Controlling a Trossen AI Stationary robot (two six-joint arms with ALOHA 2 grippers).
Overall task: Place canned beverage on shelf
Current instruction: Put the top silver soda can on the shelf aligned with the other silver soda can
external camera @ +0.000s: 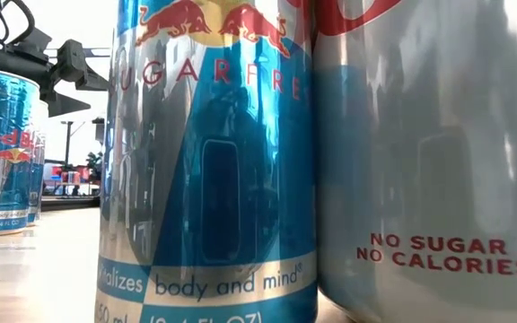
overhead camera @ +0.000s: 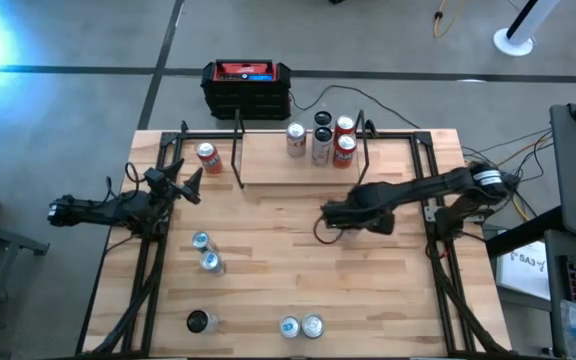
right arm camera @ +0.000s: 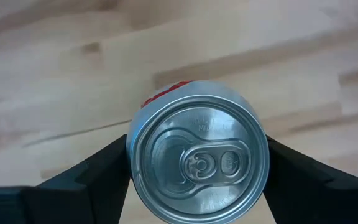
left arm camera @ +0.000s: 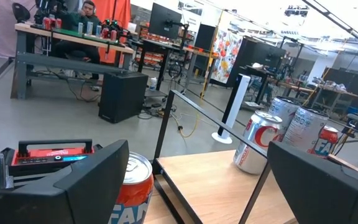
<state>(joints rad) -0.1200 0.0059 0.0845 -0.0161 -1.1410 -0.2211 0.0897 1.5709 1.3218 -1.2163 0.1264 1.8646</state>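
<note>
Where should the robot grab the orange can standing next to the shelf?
Around its round side wall, midway up, coming in level from where the open left end effector is. The orange can stands upright, and the shelf crowds its other side.

Black box with red top (overhead camera: 246,86) behind the table (overhead camera: 278,260), white stand base (overhead camera: 514,41), seated person (left arm camera: 87,14) at a far desk

The wooden table (overhead camera: 288,250) carries the shelf (overhead camera: 303,165) with five cans (overhead camera: 320,140) beyond the right arm's jaws, a red can (overhead camera: 208,157) just ahead of the left arm's jaws, and five more cans (overhead camera: 208,262) nearer the front edge.
</note>
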